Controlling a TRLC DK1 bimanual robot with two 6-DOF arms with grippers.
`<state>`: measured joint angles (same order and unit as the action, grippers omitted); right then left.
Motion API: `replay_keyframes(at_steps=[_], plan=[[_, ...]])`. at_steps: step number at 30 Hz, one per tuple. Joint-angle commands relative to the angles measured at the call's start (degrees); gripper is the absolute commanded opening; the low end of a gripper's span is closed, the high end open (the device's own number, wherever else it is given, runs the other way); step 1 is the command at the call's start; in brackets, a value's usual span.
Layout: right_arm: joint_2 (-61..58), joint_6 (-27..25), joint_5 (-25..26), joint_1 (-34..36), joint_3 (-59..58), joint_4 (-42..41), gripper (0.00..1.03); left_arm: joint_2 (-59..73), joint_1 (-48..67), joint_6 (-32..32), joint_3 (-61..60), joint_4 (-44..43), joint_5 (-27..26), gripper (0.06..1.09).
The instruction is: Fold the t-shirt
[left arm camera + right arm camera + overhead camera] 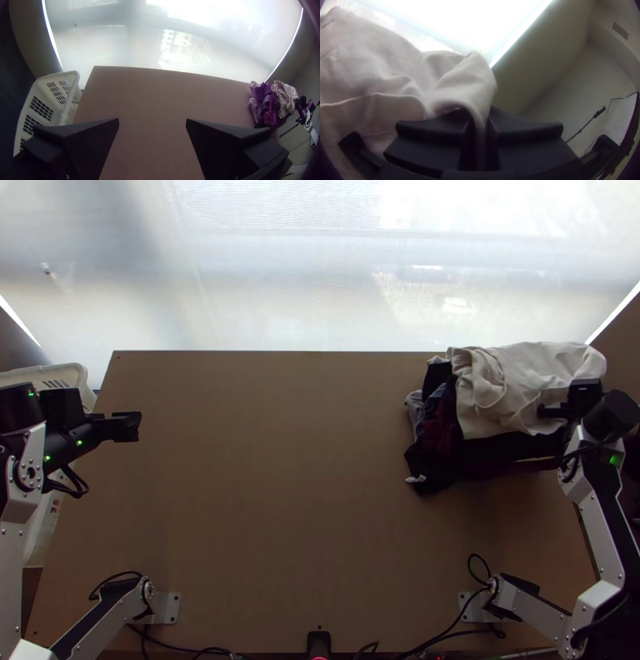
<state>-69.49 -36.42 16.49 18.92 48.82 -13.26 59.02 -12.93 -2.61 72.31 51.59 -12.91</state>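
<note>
your right hand (479, 116) is gripping the cream garment (520, 376) — you're likely picking it, spreading coming next — left hand (152, 121) hanging open.

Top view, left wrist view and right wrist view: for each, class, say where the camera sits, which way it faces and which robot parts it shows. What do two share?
Top: high over the near edge of the table, looking steeply down; left arm, right arm.
Left wrist: on that arm, facing across the table; left gripper, open.
Right wrist: on that arm, facing the pale cloth; right gripper, shut on a fold.
Shared by top and left wrist: white basket, clothes pile.
</note>
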Motion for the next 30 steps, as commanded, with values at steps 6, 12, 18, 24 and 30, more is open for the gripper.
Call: replay_keyframes(at_steps=[6,12,18,24,30], plan=[[-9.0,-1.5,-5.4,11.1,-3.8,-4.3,0.33,0.0,2.5,-1.3,0.0,1.3,1.7,1.03],[-4.2,-2.7,-8.6,13.3,-3.6,-2.0,0.96,0.1,2.6,-2.3,-0.3,1.7,2.3,1.03],[2.2,-4.7,-10.0,15.3,-2.9,-1.0,0.97,0.7,3.2,-2.6,-0.2,1.1,2.7,1.03],[2.3,-5.3,-13.8,25.5,0.9,-0.7,0.97,0.0,3.2,-3.7,-0.2,1.7,3.2,1.03],[1.8,-1.4,-14.4,32.7,7.0,0.5,0.96,-1.7,3.4,-3.5,0.0,1.7,3.2,1.03]])
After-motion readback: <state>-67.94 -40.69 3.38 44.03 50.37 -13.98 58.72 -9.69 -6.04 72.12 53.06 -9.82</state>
